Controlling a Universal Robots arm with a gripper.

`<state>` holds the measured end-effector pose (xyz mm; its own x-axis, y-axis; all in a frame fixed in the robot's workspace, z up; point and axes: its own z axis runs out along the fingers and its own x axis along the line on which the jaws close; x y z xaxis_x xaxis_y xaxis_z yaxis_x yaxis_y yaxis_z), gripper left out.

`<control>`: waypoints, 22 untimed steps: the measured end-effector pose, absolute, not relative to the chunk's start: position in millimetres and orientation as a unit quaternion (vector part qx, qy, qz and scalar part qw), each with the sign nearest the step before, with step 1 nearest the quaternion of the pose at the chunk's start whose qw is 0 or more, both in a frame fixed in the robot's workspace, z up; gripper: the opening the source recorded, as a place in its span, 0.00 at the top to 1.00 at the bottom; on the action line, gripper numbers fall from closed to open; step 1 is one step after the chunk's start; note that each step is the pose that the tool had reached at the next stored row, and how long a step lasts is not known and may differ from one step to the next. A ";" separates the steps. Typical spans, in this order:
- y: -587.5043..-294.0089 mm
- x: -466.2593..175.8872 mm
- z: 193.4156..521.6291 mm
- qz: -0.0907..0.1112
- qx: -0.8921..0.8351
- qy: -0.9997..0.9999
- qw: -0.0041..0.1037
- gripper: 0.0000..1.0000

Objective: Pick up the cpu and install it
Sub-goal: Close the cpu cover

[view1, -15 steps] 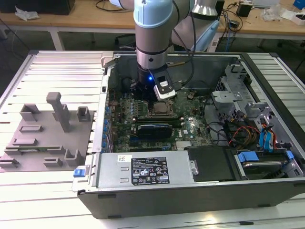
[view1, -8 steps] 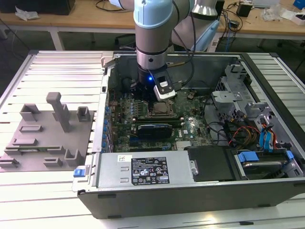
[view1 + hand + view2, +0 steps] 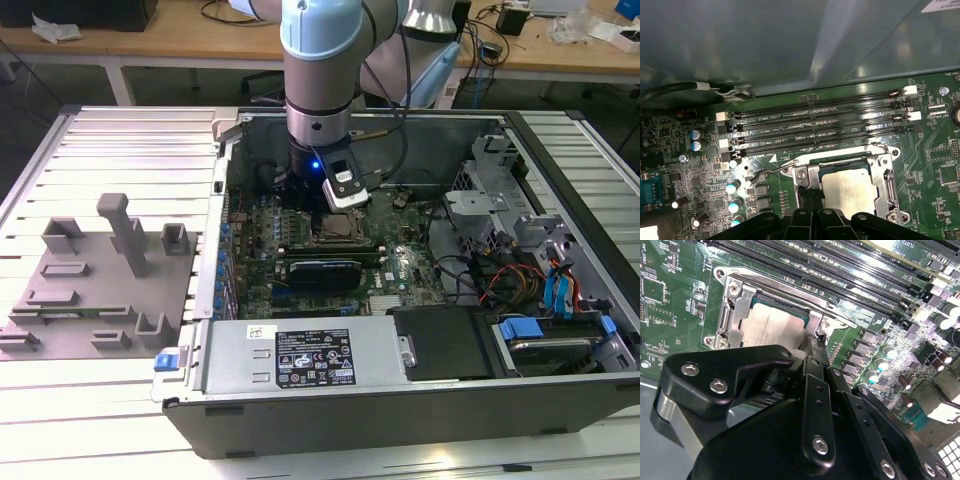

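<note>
Cpu (image 3: 772,330) lying flat inside the socket frame (image 3: 735,315), pale top showing through the frame's window in both wrist views. Gripper (image 3: 807,359) hanging just above the socket's edge, black links covering one side of the cpu in the second wrist view. State of fingers: together.

Likely trouble, as a judgement: a corner riding up on the frame instead of sitting down in it, caused by any sideways nudge from the gripper at such close range, with bent contacts beneath as the result. Also possible: catching the lever (image 3: 790,290), laid along one side of the frame, and springing it. Cannot confirm whether latched.

Room to move: tight. In the exterior view, case wall (image 3: 420,130) at twelve o'clock from the socket, long grey box (image 3: 300,355) at six o'clock, drive cage (image 3: 480,210) and loose cables (image 3: 490,280) toward three o'clock. Memory slots (image 3: 815,130) between socket and wall, capacitors (image 3: 890,352) just beside the frame: low obstacles, easy to clip on a sideways path. Free way out, by the look of it: straight up. Grey fixture (image 3: 90,290) on the counter (image 3: 100,430) at nine o'clock from the case, right beside it.
</note>
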<state>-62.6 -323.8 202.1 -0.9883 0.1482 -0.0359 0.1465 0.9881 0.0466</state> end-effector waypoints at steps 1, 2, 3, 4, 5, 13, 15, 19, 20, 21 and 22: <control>-323.8 -62.6 202.3 0.022 0.074 0.997 0.020 0.89; -323.7 -62.5 203.6 0.022 0.074 0.997 0.020 0.89; -323.8 -62.6 204.6 0.022 0.074 0.997 0.020 0.89; -323.8 -62.6 205.4 0.022 0.074 0.997 0.020 0.89; -323.8 -62.6 206.5 0.022 0.074 0.997 0.020 0.89; -323.8 -62.6 215.5 0.022 0.074 0.997 0.020 0.89; -323.8 -62.6 222.4 0.022 0.074 0.997 0.020 0.89; -323.8 -58.2 223.3 0.022 0.074 0.997 0.020 0.89; -323.8 -53.1 223.3 0.022 0.074 0.997 0.019 0.89; -323.8 -48.4 223.3 0.022 0.074 0.997 0.019 0.89; -323.8 -43.8 223.3 0.022 0.074 0.997 0.019 0.89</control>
<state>-43.8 -323.8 223.3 -0.9884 0.1484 -0.0338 0.1467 0.9881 0.0462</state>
